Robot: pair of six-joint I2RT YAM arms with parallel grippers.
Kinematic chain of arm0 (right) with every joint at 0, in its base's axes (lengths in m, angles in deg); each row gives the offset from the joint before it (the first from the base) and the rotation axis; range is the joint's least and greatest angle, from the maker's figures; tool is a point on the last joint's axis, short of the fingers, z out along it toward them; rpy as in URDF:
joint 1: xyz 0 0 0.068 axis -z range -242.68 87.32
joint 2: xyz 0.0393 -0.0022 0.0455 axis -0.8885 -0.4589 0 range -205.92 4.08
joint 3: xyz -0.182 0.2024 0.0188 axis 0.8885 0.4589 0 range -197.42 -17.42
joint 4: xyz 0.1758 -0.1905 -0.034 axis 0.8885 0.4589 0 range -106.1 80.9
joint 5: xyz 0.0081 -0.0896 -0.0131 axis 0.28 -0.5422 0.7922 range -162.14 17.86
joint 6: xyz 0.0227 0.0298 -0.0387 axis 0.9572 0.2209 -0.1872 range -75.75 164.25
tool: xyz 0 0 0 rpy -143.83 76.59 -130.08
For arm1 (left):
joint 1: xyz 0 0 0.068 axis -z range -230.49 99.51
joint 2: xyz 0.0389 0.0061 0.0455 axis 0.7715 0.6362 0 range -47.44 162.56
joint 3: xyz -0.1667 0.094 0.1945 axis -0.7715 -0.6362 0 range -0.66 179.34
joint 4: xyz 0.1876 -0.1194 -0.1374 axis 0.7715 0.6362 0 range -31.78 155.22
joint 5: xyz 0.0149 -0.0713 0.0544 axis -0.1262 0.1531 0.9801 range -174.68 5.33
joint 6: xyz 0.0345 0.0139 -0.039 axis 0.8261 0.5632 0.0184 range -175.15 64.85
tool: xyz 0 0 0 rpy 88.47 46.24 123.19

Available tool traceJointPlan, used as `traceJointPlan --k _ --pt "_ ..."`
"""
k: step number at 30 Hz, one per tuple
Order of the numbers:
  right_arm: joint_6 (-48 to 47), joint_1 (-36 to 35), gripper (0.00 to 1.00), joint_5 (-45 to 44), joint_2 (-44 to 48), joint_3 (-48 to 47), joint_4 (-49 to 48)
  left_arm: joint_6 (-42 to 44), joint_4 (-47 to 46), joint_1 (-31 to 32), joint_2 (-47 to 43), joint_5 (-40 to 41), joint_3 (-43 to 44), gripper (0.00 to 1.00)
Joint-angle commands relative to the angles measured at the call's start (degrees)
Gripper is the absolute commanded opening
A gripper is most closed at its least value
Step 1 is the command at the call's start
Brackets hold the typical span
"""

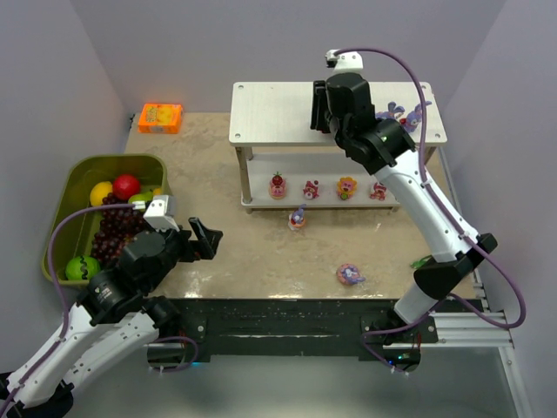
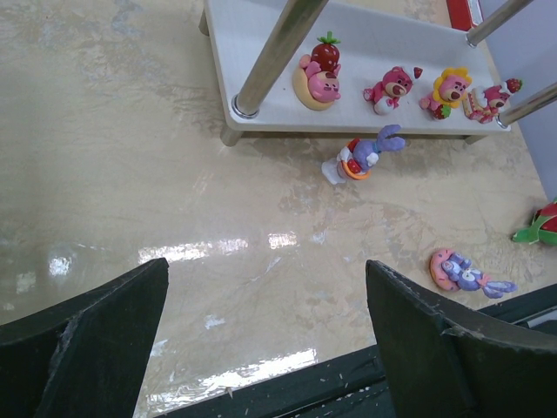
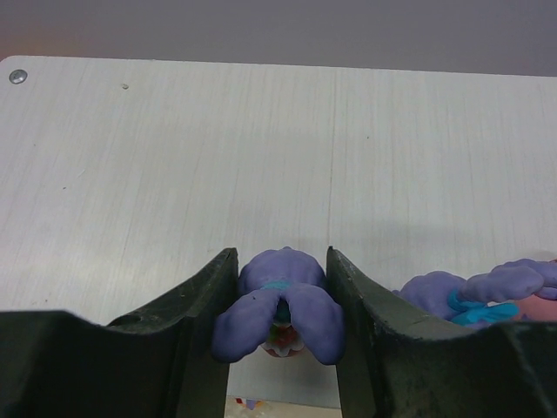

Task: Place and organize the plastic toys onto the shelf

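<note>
My right gripper (image 3: 280,270) is shut on a purple bunny toy (image 3: 278,300), held over the top board of the white shelf (image 1: 270,113). Another purple bunny (image 3: 487,287) lies on that board just to its right, and bunnies (image 1: 409,113) show there in the top view. The lower board (image 2: 261,96) carries several red, pink and yellow cake-like figures (image 2: 318,77). On the table, one bunny (image 2: 361,157) lies in front of the shelf and another bunny on a pink donut (image 2: 461,272) lies nearer the front edge. My left gripper (image 2: 265,322) hangs open and empty above the near table.
An olive-green bin (image 1: 83,178) of fruit stands at the left, close to my left arm. An orange box (image 1: 160,117) sits at the back left. A pink-red dragon fruit with green tips (image 2: 544,225) lies at the right. The table's black front edge (image 1: 287,318) runs below.
</note>
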Motion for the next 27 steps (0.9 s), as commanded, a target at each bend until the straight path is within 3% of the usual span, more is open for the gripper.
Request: traceJointPlan --k 1,27 --pt "1.1 0.8 0.44 2.4 -0.3 -1.7 2.4 0.3 -1.5 0.3 0.0 0.8 -0.2 0.99" --pt "1.6 1.1 0.36 8.4 2.5 0.2 6.3 0.1 -1.4 0.3 0.4 1.1 -0.3 0.99"
